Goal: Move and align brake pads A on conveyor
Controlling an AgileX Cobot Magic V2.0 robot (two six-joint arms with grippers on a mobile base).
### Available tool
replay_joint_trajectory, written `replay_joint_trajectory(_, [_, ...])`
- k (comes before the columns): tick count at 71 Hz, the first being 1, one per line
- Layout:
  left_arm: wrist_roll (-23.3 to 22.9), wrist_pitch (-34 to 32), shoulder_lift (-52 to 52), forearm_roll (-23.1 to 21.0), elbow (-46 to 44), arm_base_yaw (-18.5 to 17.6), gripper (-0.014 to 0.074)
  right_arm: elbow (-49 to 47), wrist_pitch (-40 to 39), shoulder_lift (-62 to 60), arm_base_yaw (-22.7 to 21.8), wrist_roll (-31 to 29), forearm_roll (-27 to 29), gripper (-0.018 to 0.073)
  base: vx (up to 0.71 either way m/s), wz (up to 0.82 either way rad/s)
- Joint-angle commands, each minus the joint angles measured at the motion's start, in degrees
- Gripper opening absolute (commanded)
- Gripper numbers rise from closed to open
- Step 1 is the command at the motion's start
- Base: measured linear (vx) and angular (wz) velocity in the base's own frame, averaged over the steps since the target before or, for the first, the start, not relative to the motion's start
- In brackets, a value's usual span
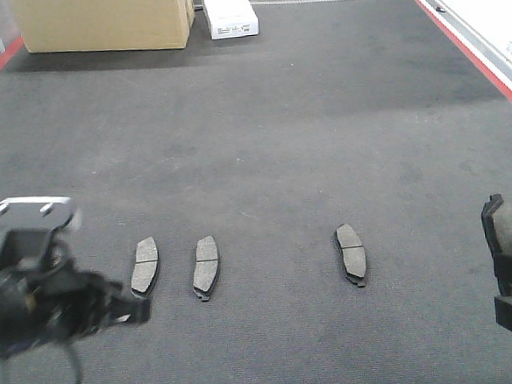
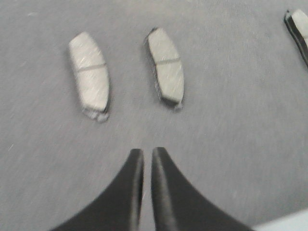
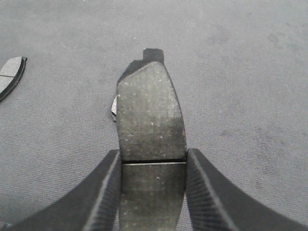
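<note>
Even, soft overhead light leaves only faint shadows, while the left pincer (image 1: 137, 307) smears with motion blur, as do the brake pads (image 2: 89, 72) ahead of it in its wrist view.

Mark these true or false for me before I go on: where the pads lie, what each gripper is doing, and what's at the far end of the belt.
1. Three brake pads lie on the conveyor: the left pad, the middle pad and the right pad. True.
2. The right gripper is empty. False: it is shut on a fourth pad.
3. The left gripper holds a pad. False: its jaws are nearly together with nothing between them.
4. A cardboard box stands at the far end. True.
5. The pads on the belt are stacked. False: they lie apart in a row.
</note>
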Motion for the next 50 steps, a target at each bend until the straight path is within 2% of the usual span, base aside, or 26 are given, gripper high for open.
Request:
replay_joint_trajectory(1, [-0.03, -3.41, -4.3, 0.52, 1.2, -0.54, -0.0008, -1.75, -4.79, -0.21, -0.11, -0.46, -0.84, 0.0069, 0.0, 0.0])
replay_joint_trajectory(50, [-0.03, -2.98, -6.79, 0.47, 2.58, -0.54, -0.0007, -1.75, -4.85, -0.21, -0.11, -0.46, -0.84, 0.0069, 0.0, 0.0])
